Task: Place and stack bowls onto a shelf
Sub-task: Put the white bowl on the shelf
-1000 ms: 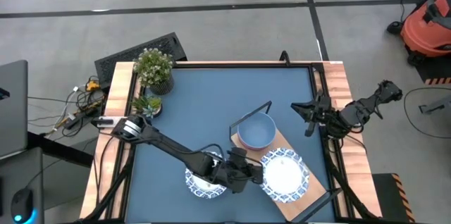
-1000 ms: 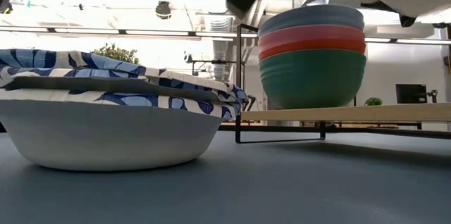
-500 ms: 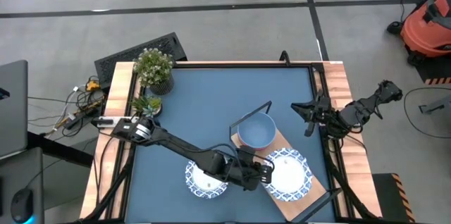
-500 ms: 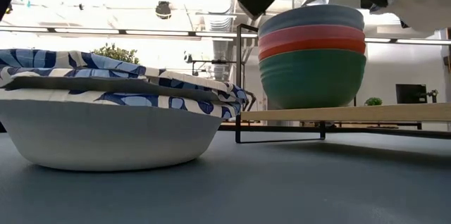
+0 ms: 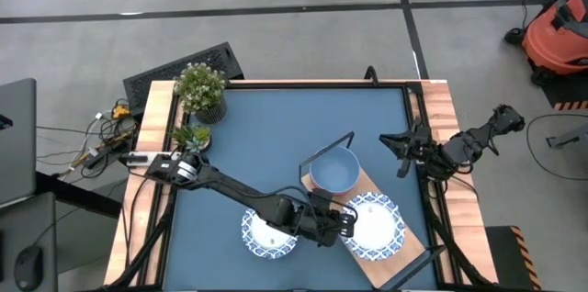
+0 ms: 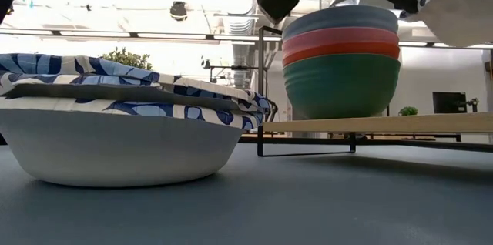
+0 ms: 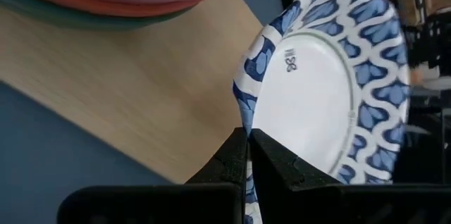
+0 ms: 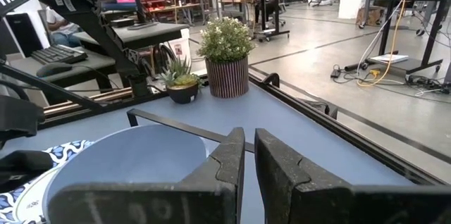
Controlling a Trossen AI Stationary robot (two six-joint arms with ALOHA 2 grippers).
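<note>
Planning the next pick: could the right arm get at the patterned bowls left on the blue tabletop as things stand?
Probably not easily: the left arm stretches right beside that stack, and the right gripper waits at the table's far right edge.

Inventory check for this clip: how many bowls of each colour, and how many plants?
Pale blue bowl: 1
Pink bowl: 1
Red bowl: 1
Green bowl: 1
Patterned bowls: at least 2, the held bowl in the left gripper and the table bowl, which may be a nested stack
Plants: 2
Total: at least 8
</note>
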